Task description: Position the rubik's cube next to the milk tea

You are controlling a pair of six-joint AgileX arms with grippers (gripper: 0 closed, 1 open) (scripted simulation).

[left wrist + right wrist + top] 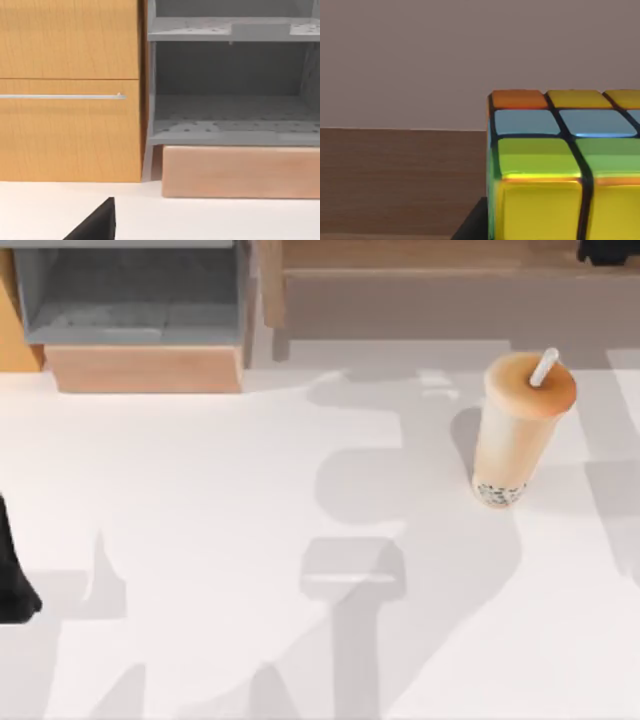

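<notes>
Top view: the milk tea (pixel 521 430) stood upright on the white bench (pixel 250 540), toward its right side, white straw (pixel 544 367) poking through the orange lid. My left arm (pixel 12 570) sat at the bench's left edge, well apart from the cup; my right arm (pixel 608 250) was beyond the cup at the far right corner. Right wrist view had the rubik's cube (pixel 560 170) pressed close against the camera, raised before a brown wood board (pixel 395 180); I could not tell either gripper's opening. Left wrist view faced a grey shelf unit (pixel 230 90) beside an orange wooden cabinet (pixel 70 90).
</notes>
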